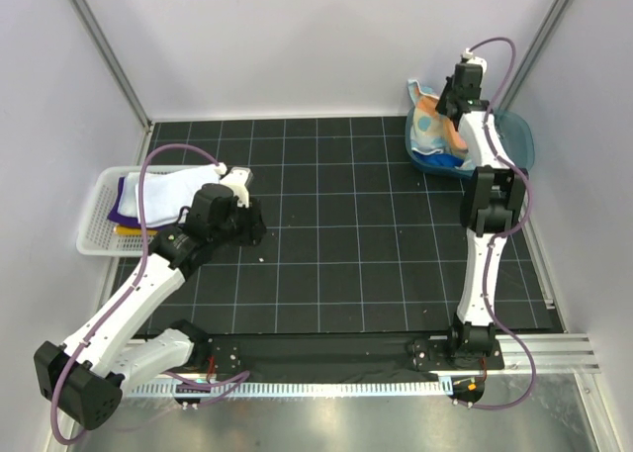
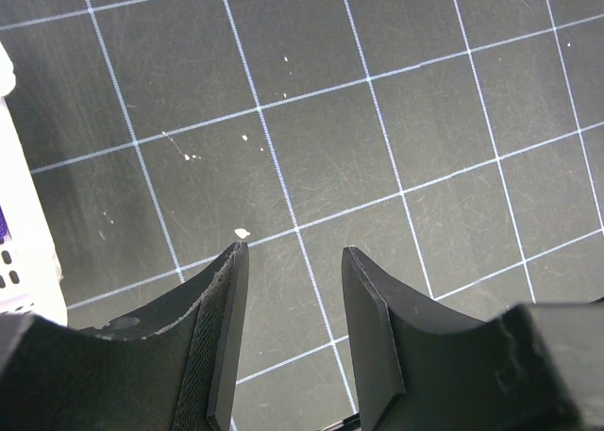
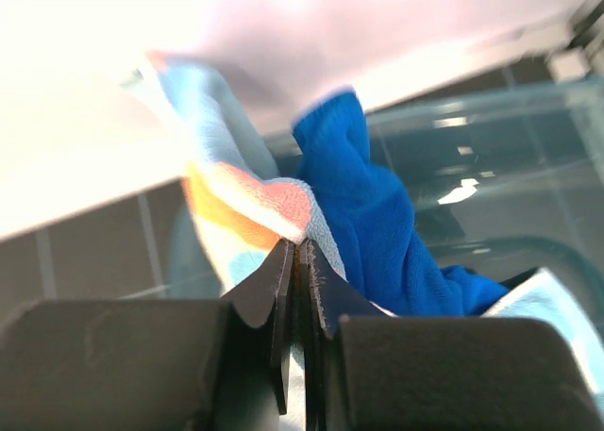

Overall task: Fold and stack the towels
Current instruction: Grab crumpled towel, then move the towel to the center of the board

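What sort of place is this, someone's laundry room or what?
Probably a robot test cell, not a home: plain white enclosure walls, a black gridded mat, and a left arm and right arm mounted side by side.

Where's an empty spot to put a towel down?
The middle of the black mat is bare, between the left tool and the right arm. Crowded spots: the basket of folded towels on the left, and the tub at back right, where the right tool pinches a spotted towel.
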Controlling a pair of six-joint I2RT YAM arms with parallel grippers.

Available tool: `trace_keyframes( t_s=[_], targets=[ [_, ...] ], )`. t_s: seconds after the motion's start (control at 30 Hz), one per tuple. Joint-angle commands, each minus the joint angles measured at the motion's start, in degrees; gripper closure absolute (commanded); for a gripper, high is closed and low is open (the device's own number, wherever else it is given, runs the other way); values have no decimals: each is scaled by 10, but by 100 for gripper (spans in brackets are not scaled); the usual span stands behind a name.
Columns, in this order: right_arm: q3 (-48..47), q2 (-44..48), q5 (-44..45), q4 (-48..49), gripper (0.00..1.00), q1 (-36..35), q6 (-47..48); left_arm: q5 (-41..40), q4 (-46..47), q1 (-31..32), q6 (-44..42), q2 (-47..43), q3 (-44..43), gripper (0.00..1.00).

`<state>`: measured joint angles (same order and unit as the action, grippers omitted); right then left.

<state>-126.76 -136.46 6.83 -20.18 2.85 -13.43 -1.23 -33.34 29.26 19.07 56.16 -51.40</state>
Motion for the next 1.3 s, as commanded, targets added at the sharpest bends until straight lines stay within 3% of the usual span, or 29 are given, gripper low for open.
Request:
trace_keyframes(
  t_s=[0.0,0.23,0.9,1.27],
  targets=[
    [-2,71,1,21,92,0,-8,11,1,1,-8,-1,-1,53],
    [-4,117,-21,15,99,0,-38,11,1,1,-7,-3,-1,54],
    [-23,287,-82,18,99,-29,-82,11,1,1,-7,-24,0,54],
    [-68,288,-71,-23,99,-181,-77,-20,-3,-2,-6,-47,-1,54]
  ],
)
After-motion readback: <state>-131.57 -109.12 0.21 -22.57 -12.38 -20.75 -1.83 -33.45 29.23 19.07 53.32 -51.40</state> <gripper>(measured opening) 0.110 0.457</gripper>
